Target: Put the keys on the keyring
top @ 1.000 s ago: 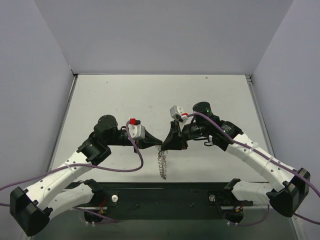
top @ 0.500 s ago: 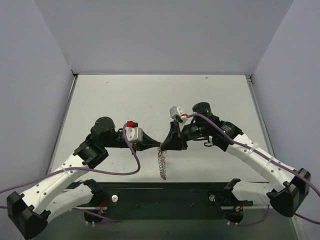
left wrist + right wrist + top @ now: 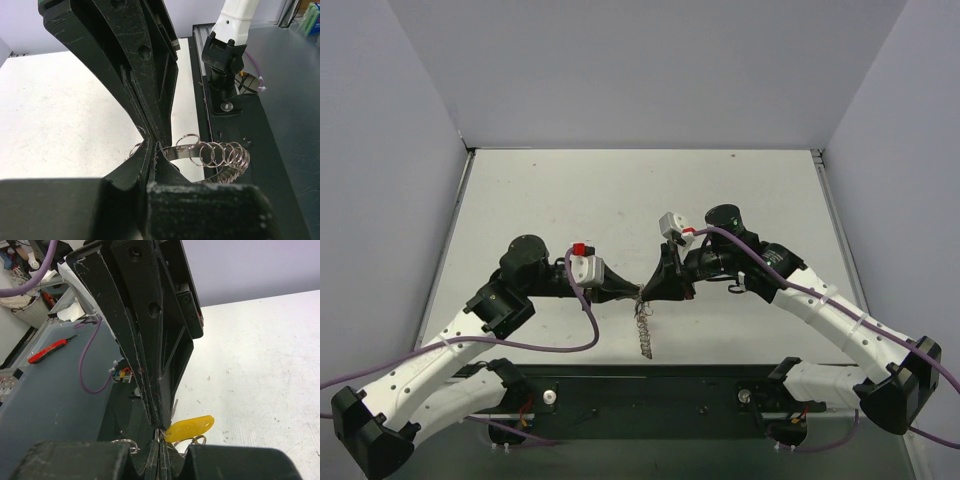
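Observation:
My two grippers meet tip to tip above the table's near middle. The left gripper (image 3: 635,289) (image 3: 152,149) is shut on the flat silvery end of the keyring (image 3: 220,154). The keyring's coiled loops hang down from the tips (image 3: 643,330). The right gripper (image 3: 651,290) (image 3: 160,436) is shut, pinching the thin wire loop of a yellow-headed key (image 3: 190,427) that dangles just beside its tips. The other gripper's fingers (image 3: 145,340) press in from the side. No other keys show.
The black base rail (image 3: 650,395) runs along the near edge, right under the hanging keyring. A small loose ring (image 3: 122,442) shows left of the right jaws. The white table (image 3: 620,200) stretches behind the arms, with grey walls around it.
The left arm has drawn back slightly to the left while its fingertips stay at the meeting point. The right arm and the hanging keyring have barely moved.

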`<state>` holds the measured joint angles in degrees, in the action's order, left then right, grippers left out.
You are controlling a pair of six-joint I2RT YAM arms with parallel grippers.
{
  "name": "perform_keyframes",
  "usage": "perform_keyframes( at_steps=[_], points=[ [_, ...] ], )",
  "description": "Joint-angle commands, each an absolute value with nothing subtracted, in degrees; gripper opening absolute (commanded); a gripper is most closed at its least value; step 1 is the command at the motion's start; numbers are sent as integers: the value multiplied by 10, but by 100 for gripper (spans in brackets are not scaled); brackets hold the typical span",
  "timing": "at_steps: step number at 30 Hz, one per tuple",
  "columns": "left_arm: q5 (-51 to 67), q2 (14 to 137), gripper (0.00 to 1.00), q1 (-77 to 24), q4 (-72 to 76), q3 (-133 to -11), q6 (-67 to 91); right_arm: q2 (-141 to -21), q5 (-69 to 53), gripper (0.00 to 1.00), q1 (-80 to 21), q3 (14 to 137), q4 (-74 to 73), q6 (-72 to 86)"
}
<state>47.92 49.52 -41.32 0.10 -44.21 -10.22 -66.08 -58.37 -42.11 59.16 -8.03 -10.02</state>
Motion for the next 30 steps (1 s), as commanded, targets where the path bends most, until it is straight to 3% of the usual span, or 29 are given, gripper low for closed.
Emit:
perform_keyframes(
  at_steps=[1, 30],
  points=[
    [481, 490, 0, -418, 9, -461, -110, -646, -610, 0, -425, 620, -54, -114],
    [490, 504, 0, -441, -32, -489, -122, -668, -563, 0, -446, 652, -87, -115]
  ],
)
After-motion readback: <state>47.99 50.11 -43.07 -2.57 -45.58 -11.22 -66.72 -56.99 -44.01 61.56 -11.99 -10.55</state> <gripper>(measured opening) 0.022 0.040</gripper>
